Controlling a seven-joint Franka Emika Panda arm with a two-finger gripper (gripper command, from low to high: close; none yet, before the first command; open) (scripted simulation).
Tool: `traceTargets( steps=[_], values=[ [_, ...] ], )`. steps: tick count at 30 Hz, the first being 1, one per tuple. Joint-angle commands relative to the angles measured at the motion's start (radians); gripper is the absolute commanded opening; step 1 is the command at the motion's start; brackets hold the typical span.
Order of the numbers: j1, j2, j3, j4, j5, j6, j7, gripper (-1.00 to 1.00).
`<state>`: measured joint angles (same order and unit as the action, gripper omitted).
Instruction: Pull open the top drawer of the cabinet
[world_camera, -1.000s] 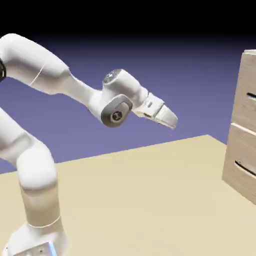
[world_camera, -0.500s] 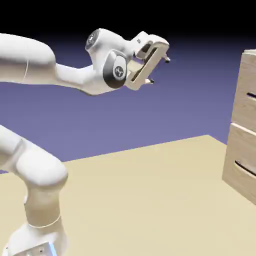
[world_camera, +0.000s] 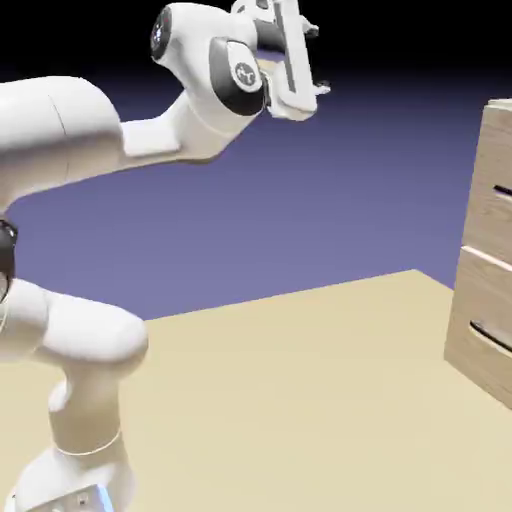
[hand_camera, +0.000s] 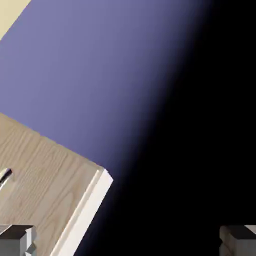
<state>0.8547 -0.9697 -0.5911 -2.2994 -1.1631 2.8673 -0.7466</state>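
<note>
Approach phase, and my gripper (world_camera: 312, 60) is up high near the top of the exterior view, fingers spread wide with nothing between them. In the hand view both grey fingertips (hand_camera: 17, 239) sit far apart at the bottom corners, only backdrop and a slab of wood grain beyond them.

Target is the cabinet (world_camera: 485, 260) standing on the desk (world_camera: 300, 400) at the exterior view's right edge, well apart from my hand. Its top drawer (world_camera: 495, 195) shows only a sliver of pale front and the end of a short dark handle, cut off by the frame; the lower front with the curved handle sits beneath it.

Doing this well, as I judge it: come down and across until the short handle sits between my fingertips, not the curved one below. From the hand view I catch just a dark fleck at the left edge, probably a handle, but I cannot tell which. So I should square the wrist to the drawer front first, keep the fingers wide through the reach, straddle the handle, then close firmly and draw straight back, no sideways drag that could bind the drawer.
</note>
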Motion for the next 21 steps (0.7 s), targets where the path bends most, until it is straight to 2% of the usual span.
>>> traceTargets(
  steps=[1,21],
  values=[
    [0.025,-0.012,-0.017,0.015,-0.034,-0.005,-0.044,0.0],
    [0.517,-0.245,-0.363,0.314,-0.714,-0.104,-0.913,0.0]
  ],
)
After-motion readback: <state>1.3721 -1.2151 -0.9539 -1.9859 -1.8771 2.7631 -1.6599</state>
